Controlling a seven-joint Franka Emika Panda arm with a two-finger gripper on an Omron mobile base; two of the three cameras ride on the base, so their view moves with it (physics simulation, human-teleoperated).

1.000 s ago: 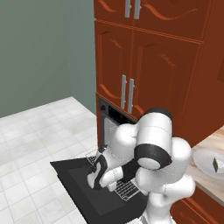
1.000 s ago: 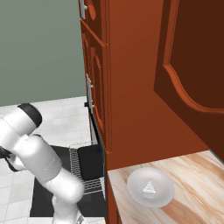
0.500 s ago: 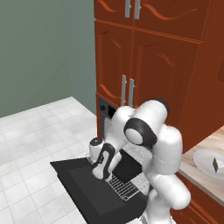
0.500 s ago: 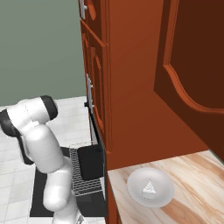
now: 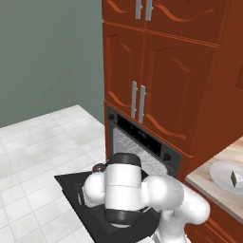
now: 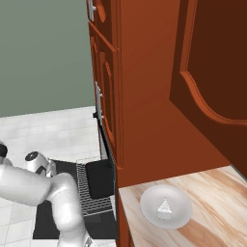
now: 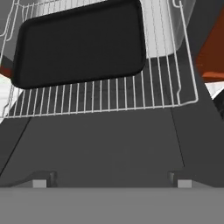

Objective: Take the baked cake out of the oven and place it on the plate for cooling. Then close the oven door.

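Observation:
The baked cake (image 6: 165,207) is a tiny wedge lying on the white plate (image 6: 150,214) on the wooden counter; both appear again at the right edge, the cake (image 5: 234,178) on the plate (image 5: 219,173). The black oven (image 5: 142,137) stands open, its oven door (image 5: 76,190) folded down flat. In the hand view my gripper (image 7: 109,180) is open, its fingertips (image 7: 41,179) wide apart with nothing between them. It hovers low over the oven door (image 7: 105,140), facing the pulled-out wire rack (image 7: 109,98).
A flat black tray (image 7: 81,41) lies on the rack, also seen as the tray (image 6: 100,178) beside the cabinet side. Red-brown cabinets (image 5: 156,71) frame the oven. My white arm (image 5: 123,190) bends low over the door. White tiled floor (image 5: 38,142) lies to the left.
The arm has swung round and dropped lower over the open door, its elbow now toward the cameras. The gripper stays open. Cake and plate have not moved.

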